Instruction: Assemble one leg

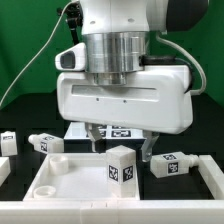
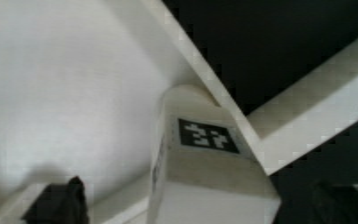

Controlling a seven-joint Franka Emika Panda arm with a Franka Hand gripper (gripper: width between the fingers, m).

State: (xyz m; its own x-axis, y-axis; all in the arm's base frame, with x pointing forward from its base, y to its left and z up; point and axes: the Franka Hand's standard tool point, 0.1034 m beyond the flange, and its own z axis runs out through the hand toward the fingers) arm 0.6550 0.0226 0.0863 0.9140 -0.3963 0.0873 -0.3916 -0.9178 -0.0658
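While hand (image 1: 121, 143) hangs spread, ungripping, leg (image 1: 121, 165) stands upright just below fingertips.

A dark table (image 1: 30, 112) is seen; a white panel (image 1: 70, 178) and loose legs (image 1: 42, 143) are laid near its front edge.

We see a small white plastic block-shaped leg (image 2: 208, 150) with a black-and-white square tag (image 2: 206, 135) on its face, standing upright between the gripper's two dark fingertips (image 2: 55, 203). It rests against a large flat white panel (image 2: 69, 90), whose raised edge runs diagonally beyond the fingertips. Dark table (image 2: 282, 40) fills the far side.
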